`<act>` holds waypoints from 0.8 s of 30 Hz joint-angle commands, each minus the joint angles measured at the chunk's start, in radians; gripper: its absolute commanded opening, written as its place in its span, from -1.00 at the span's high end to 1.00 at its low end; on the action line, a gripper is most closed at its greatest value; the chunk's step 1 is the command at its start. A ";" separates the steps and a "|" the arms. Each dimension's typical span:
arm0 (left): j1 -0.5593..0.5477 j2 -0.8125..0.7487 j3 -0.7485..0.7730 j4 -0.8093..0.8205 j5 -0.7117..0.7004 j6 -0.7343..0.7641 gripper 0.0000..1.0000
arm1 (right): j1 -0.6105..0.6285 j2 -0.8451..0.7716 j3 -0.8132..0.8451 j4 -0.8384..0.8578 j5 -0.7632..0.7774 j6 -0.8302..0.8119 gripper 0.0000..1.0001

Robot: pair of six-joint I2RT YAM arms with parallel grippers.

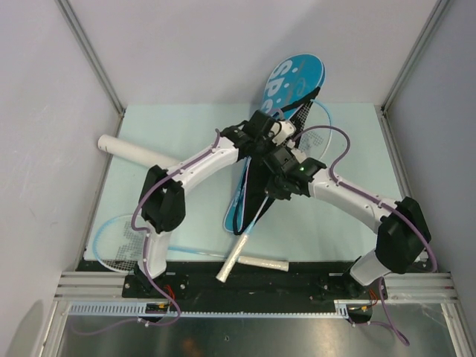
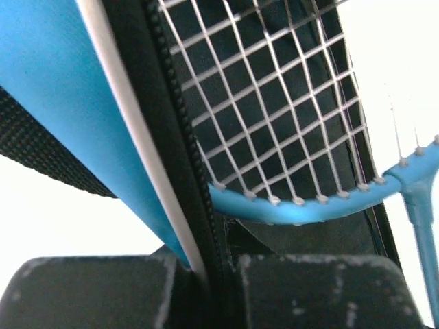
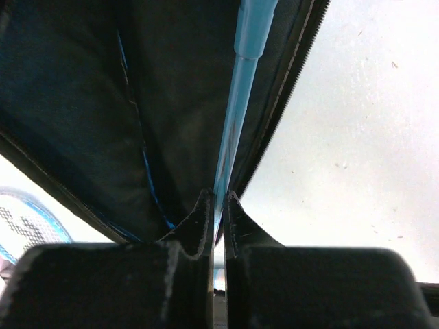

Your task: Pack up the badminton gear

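The long blue SPORT bag (image 1: 294,74) lies slantwise across the middle of the mat, its black inside open. My left gripper (image 2: 219,264) is shut on the bag's zipper edge (image 2: 175,137), just below a racket's light-blue frame (image 2: 295,209) and strings. My right gripper (image 3: 218,199) is shut on that racket's thin blue shaft (image 3: 236,116) inside the open bag (image 3: 103,103). That racket's white handle (image 1: 229,266) sticks out past the bag's near end. A second racket (image 1: 119,242) lies flat at the front left. A white tube (image 1: 130,149) lies at the left.
The second racket's handle (image 1: 264,262) lies along the mat's front edge, touching or crossing the first handle. Both arms meet over the bag at the mat's centre (image 1: 268,145). Grey walls enclose the mat (image 1: 357,149) on three sides.
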 commanded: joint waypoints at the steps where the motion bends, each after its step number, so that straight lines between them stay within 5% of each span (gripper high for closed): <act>1: 0.042 -0.081 0.054 0.051 0.047 0.116 1.00 | 0.027 -0.106 -0.009 0.109 0.001 -0.149 1.00; 5: 0.059 -0.061 0.091 0.049 0.062 0.100 1.00 | -0.055 -0.213 -0.093 0.175 -0.057 -0.195 1.00; 13: 0.102 -0.009 0.172 0.037 0.149 -0.007 1.00 | -0.246 -0.459 -0.429 0.580 -0.385 -0.226 1.00; 17: 0.139 -0.009 0.195 0.025 0.245 -0.067 1.00 | -0.276 -0.494 -0.431 0.474 -0.373 -0.232 1.00; 24: 0.135 0.006 0.212 0.022 0.159 -0.073 1.00 | -0.243 -0.477 -0.335 0.209 -0.243 -0.180 1.00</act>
